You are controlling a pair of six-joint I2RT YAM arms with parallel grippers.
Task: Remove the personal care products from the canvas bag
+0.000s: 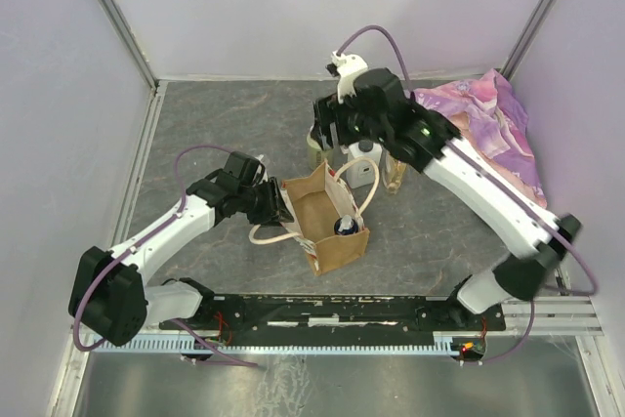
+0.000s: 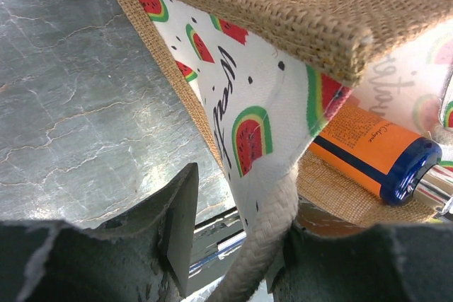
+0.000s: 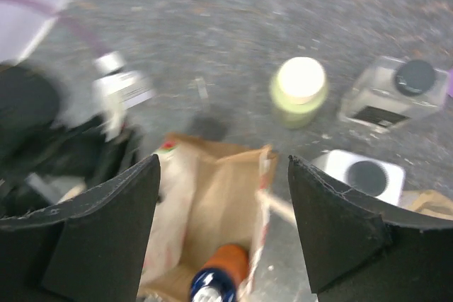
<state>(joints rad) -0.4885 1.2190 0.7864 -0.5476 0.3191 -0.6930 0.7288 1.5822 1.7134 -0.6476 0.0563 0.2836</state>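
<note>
Your left gripper (image 2: 233, 245) pinches the canvas bag (image 1: 337, 249) at its rope handle (image 2: 272, 217), steadying the mouth open. Your right gripper (image 3: 223, 167) hangs wide and empty above the orange bottle (image 3: 221, 274), the 1 product inside; the cream-capped bottle (image 3: 300, 90) and 3 others stand outside.

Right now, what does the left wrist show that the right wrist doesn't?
Left wrist only: the watermelon print on the canvas bag and the left jaws shut on its cream rope handle. Right wrist only: four bottles out on the table: cream-capped round bottle, white boxy bottle, clear dark-capped bottle, partly hidden amber bottle. Both: the bag holding the orange blue-topped bottle.
</note>
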